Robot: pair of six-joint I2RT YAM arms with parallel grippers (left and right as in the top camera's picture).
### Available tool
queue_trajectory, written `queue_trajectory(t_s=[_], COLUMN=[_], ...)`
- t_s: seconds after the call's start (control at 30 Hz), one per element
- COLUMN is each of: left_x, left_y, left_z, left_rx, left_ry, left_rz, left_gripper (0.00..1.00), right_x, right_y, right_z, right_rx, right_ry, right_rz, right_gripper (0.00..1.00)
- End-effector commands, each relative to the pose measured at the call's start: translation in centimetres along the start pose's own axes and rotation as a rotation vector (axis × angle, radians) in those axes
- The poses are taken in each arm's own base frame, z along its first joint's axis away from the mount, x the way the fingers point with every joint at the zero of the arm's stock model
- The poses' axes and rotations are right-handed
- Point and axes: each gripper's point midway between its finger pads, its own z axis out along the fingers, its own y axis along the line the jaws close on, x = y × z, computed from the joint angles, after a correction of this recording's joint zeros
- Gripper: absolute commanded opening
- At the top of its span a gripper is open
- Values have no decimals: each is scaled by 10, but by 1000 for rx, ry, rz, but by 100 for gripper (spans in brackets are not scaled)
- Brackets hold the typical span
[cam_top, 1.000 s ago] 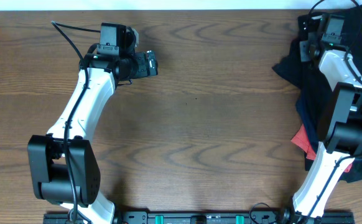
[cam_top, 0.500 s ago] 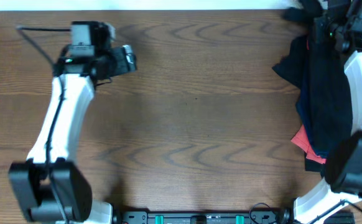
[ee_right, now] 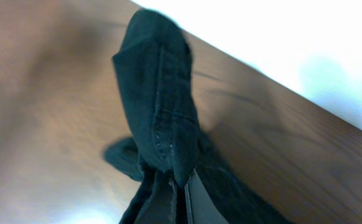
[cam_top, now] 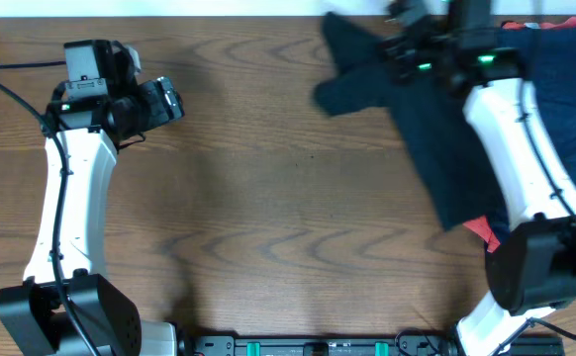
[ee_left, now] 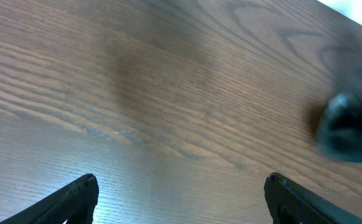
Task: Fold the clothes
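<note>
Dark garment [cam_top: 436, 148], black or very dark navy, hard to call, stretches in a long diagonal strip from the table's far edge near centre down to the right. Its stitched hem folds into a peak, pinched in the right gripper [ee_right: 180, 186]. Navy-blue piece [cam_top: 565, 69] sits bunched far right. Small red piece [cam_top: 479, 230] peeks out at the strip's lower end.

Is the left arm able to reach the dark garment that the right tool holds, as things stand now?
Probably, at a stretch. The left tool is open, and only bare table lies between it and the dark garment, which the right tool grips.
</note>
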Motion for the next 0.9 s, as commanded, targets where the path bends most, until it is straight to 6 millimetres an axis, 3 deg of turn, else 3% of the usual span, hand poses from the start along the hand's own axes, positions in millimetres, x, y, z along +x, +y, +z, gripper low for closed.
queue_trajectory(t_s=[0.0, 0.2, 0.33, 0.53, 0.7, 0.87], left_x=[-8, -14, -8, 6, 7, 8], left_y=[10, 35, 37, -1, -18, -41], left_z=[-5, -11, -14, -29, -35, -43], left_rx=[-22, -53, -42, 168, 257, 402], left_ry=[-22, -36, -11, 19, 1, -20], left_rz=[-5, -58, -41, 269, 347, 401], left_gripper=[87, 87, 87, 87, 89, 95], right_x=[-15, -17, -15, -9, 6, 9], right_y=[65, 145, 182, 188, 188, 192], right_z=[16, 30, 33, 46, 59, 59], right_rx=[-125, -247, -301, -252, -267, -298], right_ry=[-12, 5, 17, 41, 85, 93], right_rz=[-65, -156, -200, -253, -238, -235], right_gripper=[1, 1, 1, 1, 1, 1])
